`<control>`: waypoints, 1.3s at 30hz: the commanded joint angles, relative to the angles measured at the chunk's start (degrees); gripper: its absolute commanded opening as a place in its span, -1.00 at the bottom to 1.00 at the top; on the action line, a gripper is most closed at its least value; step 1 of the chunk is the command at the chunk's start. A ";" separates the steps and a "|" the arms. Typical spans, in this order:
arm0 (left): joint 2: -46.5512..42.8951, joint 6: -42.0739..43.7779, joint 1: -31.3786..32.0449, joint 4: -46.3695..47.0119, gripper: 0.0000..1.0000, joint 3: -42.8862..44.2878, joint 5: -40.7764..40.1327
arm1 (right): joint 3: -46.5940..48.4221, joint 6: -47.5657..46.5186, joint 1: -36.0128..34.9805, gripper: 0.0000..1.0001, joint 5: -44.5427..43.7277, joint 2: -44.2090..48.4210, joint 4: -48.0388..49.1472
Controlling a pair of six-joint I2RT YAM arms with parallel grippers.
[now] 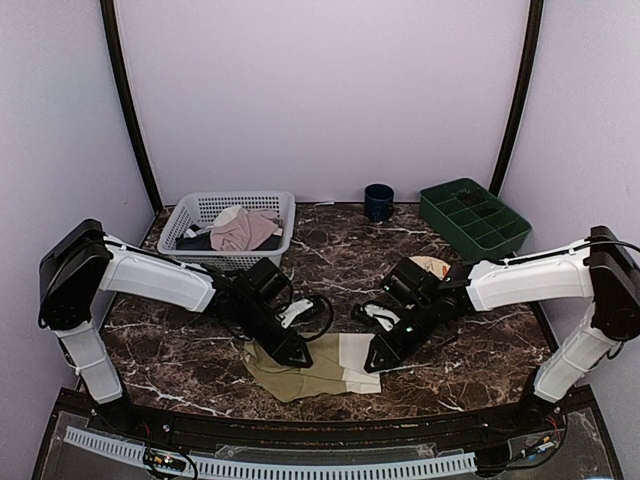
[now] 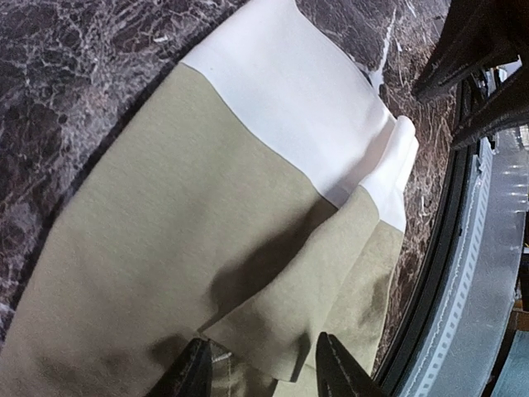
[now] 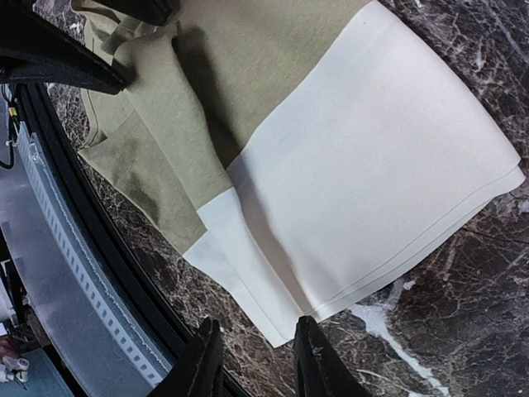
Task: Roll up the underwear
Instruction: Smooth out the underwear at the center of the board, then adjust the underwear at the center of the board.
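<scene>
Left gripper (image 2: 264,368), jaws half apart, hovered at the olive hem of the underwear (image 1: 305,378), which lay flat at near centre. Light, limp cloth would slump, so a doubled edge looked the best hold. Right gripper (image 3: 254,356), jaws narrowly apart, sat at the waistband (image 3: 372,190) corner

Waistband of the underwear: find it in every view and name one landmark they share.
Top external: waistband low centre, beside the right gripper.
Left wrist: waistband upper centre.
Right wrist: waistband centre to right.
Shared landmark: the slotted rail along the near edge.
</scene>
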State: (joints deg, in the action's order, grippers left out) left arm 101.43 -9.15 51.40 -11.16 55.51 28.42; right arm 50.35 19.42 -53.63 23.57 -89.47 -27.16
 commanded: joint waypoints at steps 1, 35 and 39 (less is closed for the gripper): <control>-4.02 -0.37 0.17 -0.14 -0.09 -2.47 4.42 | -1.33 1.61 0.85 -0.41 0.85 1.16 2.03; -15.75 0.20 9.15 -2.21 -0.19 -7.60 -10.00 | -2.30 2.94 2.33 -0.41 1.45 2.97 3.24; -14.85 -3.31 9.14 -1.77 -0.18 -7.06 -13.23 | -1.34 2.86 2.38 -0.41 1.39 2.93 2.64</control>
State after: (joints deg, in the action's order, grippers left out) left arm 86.06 -8.21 60.75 -14.31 46.85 19.29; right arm 48.29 21.78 -51.70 24.23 -86.65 -25.28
